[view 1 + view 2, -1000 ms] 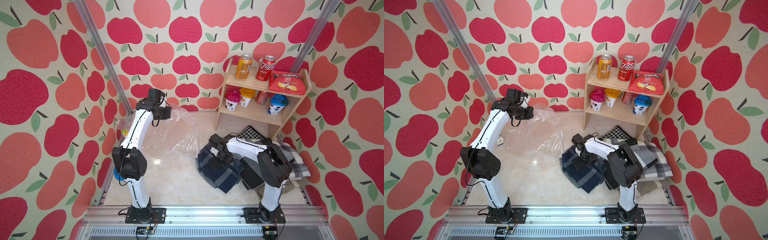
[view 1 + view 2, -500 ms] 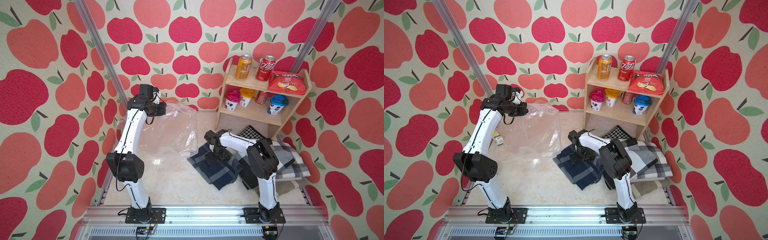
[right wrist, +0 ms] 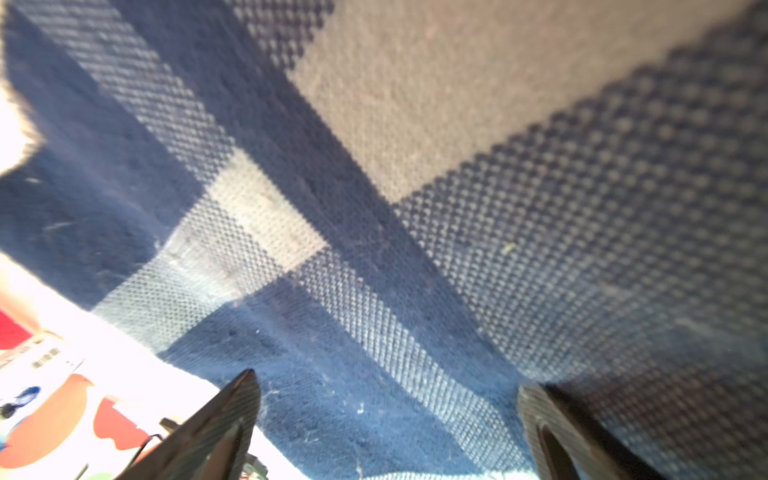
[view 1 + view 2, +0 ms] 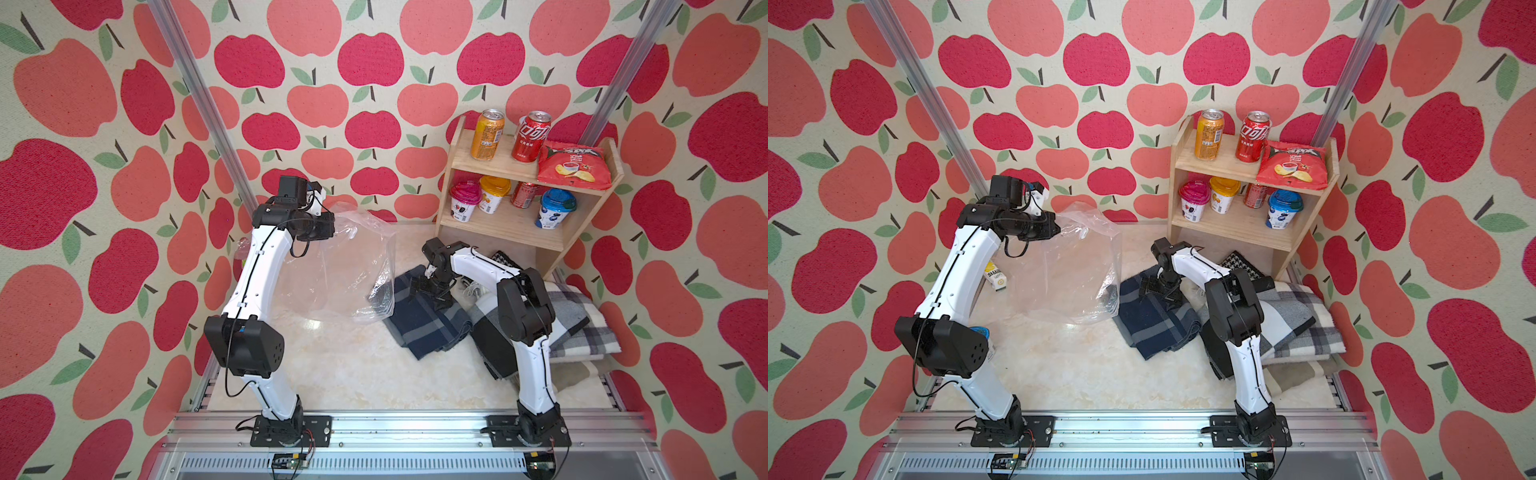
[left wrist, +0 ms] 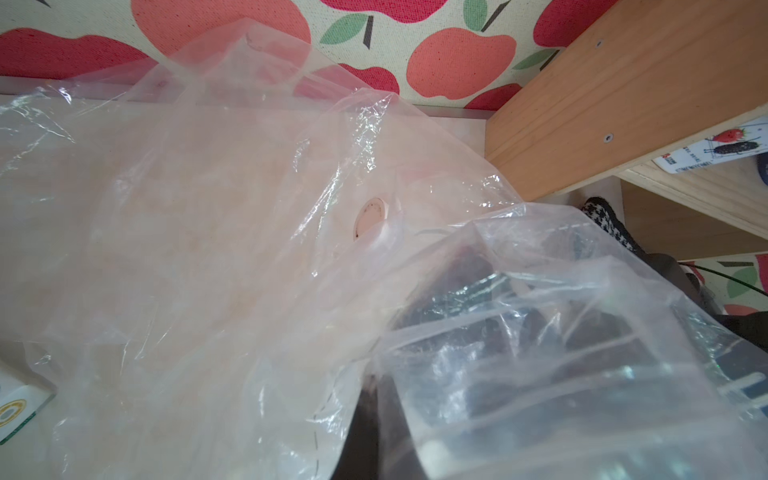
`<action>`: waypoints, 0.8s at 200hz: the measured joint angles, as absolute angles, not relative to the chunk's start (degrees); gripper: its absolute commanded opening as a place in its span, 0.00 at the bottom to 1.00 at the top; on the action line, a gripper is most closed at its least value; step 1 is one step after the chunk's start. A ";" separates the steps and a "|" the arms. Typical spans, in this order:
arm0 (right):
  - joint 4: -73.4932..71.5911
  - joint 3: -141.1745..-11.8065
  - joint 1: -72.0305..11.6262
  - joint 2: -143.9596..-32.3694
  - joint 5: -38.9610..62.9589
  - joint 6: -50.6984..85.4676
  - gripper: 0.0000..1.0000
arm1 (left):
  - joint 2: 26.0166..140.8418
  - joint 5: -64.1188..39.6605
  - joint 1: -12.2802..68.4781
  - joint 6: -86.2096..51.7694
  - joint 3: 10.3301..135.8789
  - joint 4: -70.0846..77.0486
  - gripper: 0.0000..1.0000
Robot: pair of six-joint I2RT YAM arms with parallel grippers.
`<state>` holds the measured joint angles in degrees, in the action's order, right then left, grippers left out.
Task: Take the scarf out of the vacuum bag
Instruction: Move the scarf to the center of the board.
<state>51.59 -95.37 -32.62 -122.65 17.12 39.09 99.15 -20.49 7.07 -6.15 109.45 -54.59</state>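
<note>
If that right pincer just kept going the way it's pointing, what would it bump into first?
The dark blue checked scarf: the open right pincer points down at it, with nothing between. Whether they touch is unclear.

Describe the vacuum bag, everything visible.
The vacuum bag is clear, crinkly plastic, largely empty, with a small round pale valve cap on its face. The left tool, shut, pinches its upper edge and holds it up, so it hangs down to the tabletop. Its lower corner overlaps a corner of the navy plaid scarf; whether that corner is inside cannot be told.
</note>
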 measured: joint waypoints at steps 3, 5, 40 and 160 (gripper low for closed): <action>51.05 -94.89 -32.62 -122.26 17.12 39.20 1.00 | 98.96 -20.67 7.27 -6.09 109.03 -54.50 0.05; 50.59 -94.48 -32.62 -121.95 17.15 39.38 1.00 | 98.85 -20.75 7.44 -6.02 108.73 -54.41 0.05; 42.39 -88.03 -33.43 -114.63 17.39 40.03 1.00 | 98.10 -21.61 10.20 -4.56 103.20 -51.64 0.04; 35.94 -68.47 -38.65 -79.68 9.58 35.70 1.00 | 98.96 -21.23 15.25 -2.02 95.85 -45.89 0.37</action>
<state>35.94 -68.47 -38.65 -79.68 9.58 35.70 98.96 -21.23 15.25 -2.02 95.85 -45.89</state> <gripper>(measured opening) 0.997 0.306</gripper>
